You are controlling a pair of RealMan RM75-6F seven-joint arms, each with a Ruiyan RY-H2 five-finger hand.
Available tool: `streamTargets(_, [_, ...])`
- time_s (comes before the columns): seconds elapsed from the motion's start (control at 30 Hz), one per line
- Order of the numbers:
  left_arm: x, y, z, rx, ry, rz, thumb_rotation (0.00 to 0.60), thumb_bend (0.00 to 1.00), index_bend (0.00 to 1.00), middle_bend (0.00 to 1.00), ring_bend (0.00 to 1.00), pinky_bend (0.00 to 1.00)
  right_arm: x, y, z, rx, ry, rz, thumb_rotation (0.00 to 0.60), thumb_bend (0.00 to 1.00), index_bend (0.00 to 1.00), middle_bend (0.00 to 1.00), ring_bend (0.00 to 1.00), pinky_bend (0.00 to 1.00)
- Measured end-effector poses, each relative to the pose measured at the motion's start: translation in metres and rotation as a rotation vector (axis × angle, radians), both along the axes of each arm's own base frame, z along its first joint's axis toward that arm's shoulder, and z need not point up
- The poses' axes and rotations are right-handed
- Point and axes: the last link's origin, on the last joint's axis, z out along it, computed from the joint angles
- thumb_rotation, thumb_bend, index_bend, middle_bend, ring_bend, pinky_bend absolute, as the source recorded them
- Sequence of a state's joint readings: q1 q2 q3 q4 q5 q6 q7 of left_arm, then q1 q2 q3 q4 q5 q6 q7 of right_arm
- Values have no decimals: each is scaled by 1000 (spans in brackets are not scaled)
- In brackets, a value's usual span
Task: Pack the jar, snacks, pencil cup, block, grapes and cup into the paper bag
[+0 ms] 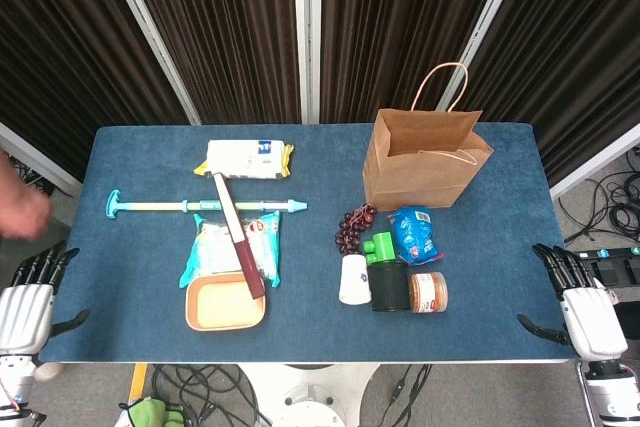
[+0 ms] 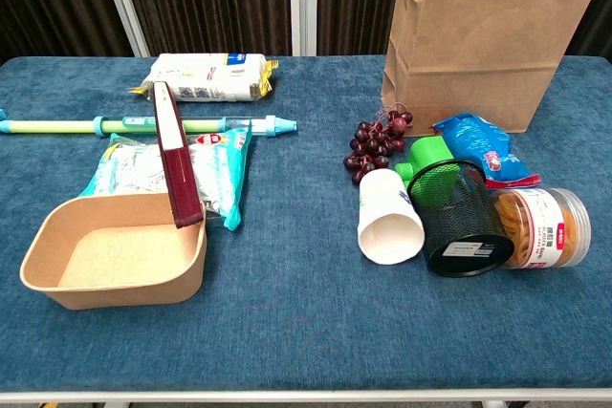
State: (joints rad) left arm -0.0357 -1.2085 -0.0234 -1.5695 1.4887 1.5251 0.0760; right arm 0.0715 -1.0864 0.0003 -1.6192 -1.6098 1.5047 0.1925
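Six items cluster at 6 o'clock of the upright paper bag (image 1: 422, 159): grapes (image 1: 352, 228), blue snacks (image 1: 412, 233), green block (image 1: 379, 246), white cup (image 1: 354, 279) tipped over, black mesh pencil cup (image 1: 390, 285), orange-filled jar (image 1: 428, 292). Only head view shows left hand (image 1: 28, 305) and right hand (image 1: 580, 305), both spread, empty, at tabletop (image 1: 480, 287) edges; chest view shows the cup's open mouth.

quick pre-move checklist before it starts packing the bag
1. Bag upright, mouth open: ok.
2. All six items out beside the bag: grapes, snacks, block, cup, pencil cup, jar: ok.
3. Items free to grasp singly: not ok, cup, pencil cup and jar lie side by side, close packed.
4. Left hand holds nothing: ok.
5. Right hand holds nothing: ok.
6. Room inside bag: cannot tell, interior mostly hidden.
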Motion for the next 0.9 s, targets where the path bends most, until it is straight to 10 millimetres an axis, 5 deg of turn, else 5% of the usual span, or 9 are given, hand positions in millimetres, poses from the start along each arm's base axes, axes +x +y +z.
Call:
streamTargets(0.5, [-3, 2, -4, -6, -5, 7, 600, 42, 202, 175, 133, 144, 2, -6, -11, 42, 22, -6, 600, 63, 0, 119, 0, 105])
streamTargets(0.9, [-6, 3, -6, -8, -16, 17, 600, 42, 202, 175, 133, 143, 21, -26, -72, 256, 82, 53, 600, 0, 2, 160, 0, 126])
